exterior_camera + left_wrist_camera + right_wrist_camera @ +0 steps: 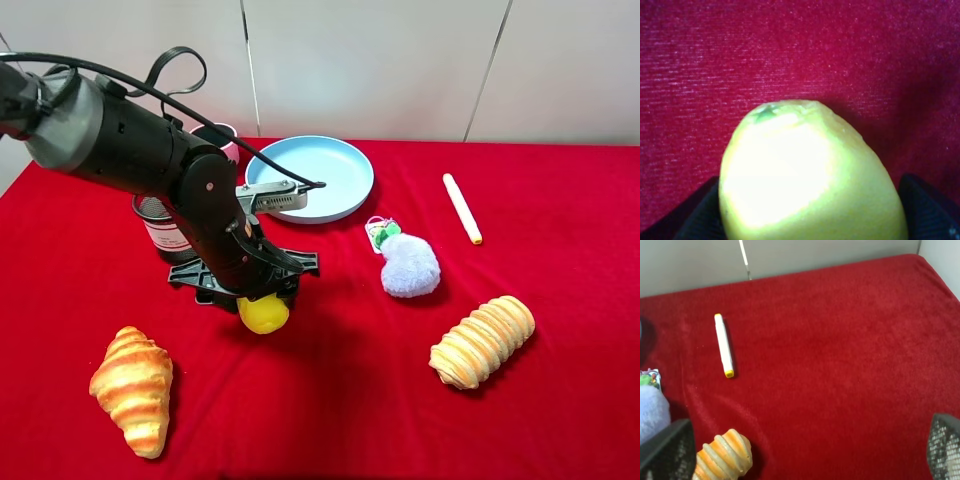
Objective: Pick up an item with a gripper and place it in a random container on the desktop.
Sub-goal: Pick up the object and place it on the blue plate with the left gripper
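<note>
Left pincer (pixel 265 296) on lemon (pixel 263 316), right (pixel 805 447) splayed

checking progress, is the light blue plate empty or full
Empty: the wide light-blue round plate shows only bare blue; the small yellow lemon is outside it.

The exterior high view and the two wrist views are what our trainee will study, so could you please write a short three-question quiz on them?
1. True or false: the lemon lies in the light-blue plate.
2. Multiple choice: which gripper has the lemon between its fingers? A. left B. right C. neither
3. Short answer: how many pastries lie on the red cloth?

Key:
1. False. The lemon is well short of the plate.
2. A. The left gripper is shut on it.
3. Two: the croissant and the striped roll.
</note>
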Robot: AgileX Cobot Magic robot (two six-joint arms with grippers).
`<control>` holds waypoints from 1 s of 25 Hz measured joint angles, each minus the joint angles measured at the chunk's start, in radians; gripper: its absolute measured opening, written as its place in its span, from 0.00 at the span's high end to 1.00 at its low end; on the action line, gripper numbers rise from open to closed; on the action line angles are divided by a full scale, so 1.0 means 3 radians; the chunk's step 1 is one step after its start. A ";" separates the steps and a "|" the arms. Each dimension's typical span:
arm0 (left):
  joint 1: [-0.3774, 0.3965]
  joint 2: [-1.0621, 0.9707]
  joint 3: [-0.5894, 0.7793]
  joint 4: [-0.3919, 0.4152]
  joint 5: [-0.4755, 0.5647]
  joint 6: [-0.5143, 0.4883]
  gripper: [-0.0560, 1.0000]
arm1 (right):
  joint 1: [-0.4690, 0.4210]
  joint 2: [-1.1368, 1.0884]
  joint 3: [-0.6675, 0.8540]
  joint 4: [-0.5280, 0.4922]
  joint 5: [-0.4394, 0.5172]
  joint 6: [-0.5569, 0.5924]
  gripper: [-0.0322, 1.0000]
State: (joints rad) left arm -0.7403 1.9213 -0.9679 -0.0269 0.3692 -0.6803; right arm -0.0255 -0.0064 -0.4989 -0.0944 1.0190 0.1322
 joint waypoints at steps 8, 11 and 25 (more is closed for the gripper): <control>0.0000 -0.0174 -0.0004 -0.0003 0.0163 0.0000 0.32 | 0.0000 0.0000 0.0000 0.0000 0.0000 0.0000 0.30; 0.0000 -0.0186 -0.0060 -0.0003 0.0280 0.0010 0.32 | 0.0000 0.0000 0.0000 0.0000 0.0000 0.0000 0.30; 0.0000 -0.0199 -0.0668 -0.0003 0.1061 0.0475 0.32 | 0.0000 0.0000 0.0000 0.0000 0.0000 0.0000 0.30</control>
State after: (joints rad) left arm -0.7403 1.8618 -1.1682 -0.0276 0.6875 -0.5377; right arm -0.0255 -0.0064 -0.4989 -0.0944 1.0190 0.1322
